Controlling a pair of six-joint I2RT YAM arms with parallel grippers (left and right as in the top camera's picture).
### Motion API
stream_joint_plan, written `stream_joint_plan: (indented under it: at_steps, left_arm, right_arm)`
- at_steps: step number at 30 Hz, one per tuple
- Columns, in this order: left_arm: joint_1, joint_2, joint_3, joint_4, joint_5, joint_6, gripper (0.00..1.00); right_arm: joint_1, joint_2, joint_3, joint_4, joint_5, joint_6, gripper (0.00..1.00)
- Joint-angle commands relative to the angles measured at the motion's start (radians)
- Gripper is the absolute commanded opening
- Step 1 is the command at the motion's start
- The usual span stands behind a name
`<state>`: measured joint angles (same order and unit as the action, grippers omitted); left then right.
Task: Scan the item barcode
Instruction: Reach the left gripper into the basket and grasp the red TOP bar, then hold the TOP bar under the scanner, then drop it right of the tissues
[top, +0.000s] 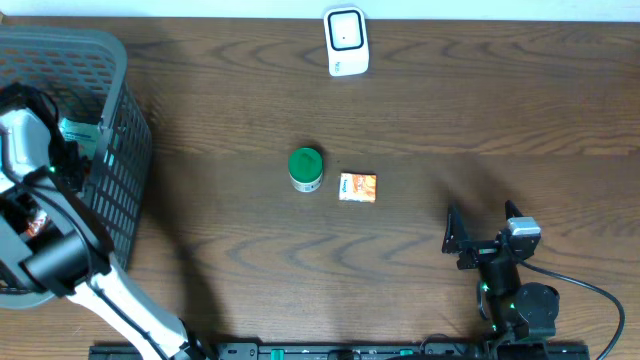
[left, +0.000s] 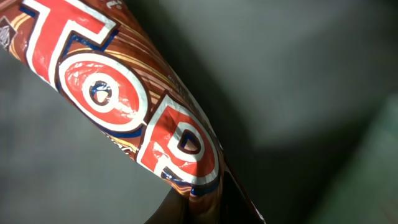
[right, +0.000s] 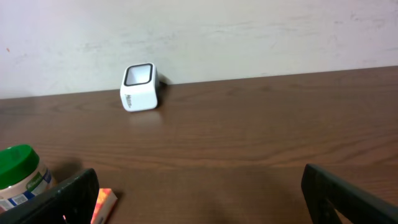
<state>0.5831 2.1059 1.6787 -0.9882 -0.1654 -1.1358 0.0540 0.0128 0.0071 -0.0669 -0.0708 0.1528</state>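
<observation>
A dark brown wooden table (top: 400, 110) carries a grey slatted plastic basket (top: 125, 150) at its left edge, with the left arm (top: 60, 255) reaching down inside it. In the left wrist view, a glossy red, white and brown snack wrapper (left: 124, 106) with large block letters fills about a third of the frame. It slants from the upper left down to the left gripper (left: 199, 208), whose 2 jaws show as dark shapes closed on the wrapper's narrow lower end. Blurred grey basket floor lies behind it.

Near the table's front right corner the right gripper (top: 482, 222) hangs well above the wood, its 2 fingers spread wide with nothing between them, well apart from the basket and the wrapper.

A white box-shaped barcode scanner (top: 346, 40) with a dark window stands at the middle of the far edge. At the table's centre stands a green-lidded round jar (top: 305, 168), and just beside it on the right lies a small orange packet (top: 357, 187).
</observation>
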Motion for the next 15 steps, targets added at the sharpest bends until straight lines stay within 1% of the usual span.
stream_joint_plan:
  at_steps: [1, 10, 12, 15]
  left_arm:
    - [0.001, -0.209, 0.008, -0.005, 0.077, 0.085, 0.07]
    - [0.000, -0.668, 0.008, 0.061, 0.093, 0.089, 0.07]
    - [-0.009, -0.750, 0.008, 0.063, 0.170, 0.093, 0.08]
    - [-0.064, -0.827, 0.008, 0.063, 0.358, 0.161, 0.08]
  right_arm:
    - [0.006, -0.002, -0.002, -0.003, 0.002, 0.011, 0.99]
    - [0.006, -0.002, -0.002, -0.003, 0.002, 0.011, 0.99]
    - [0.006, -0.002, -0.002, -0.003, 0.002, 0.011, 0.99]
    - [0.006, -0.002, -0.002, -0.003, 0.002, 0.011, 0.99]
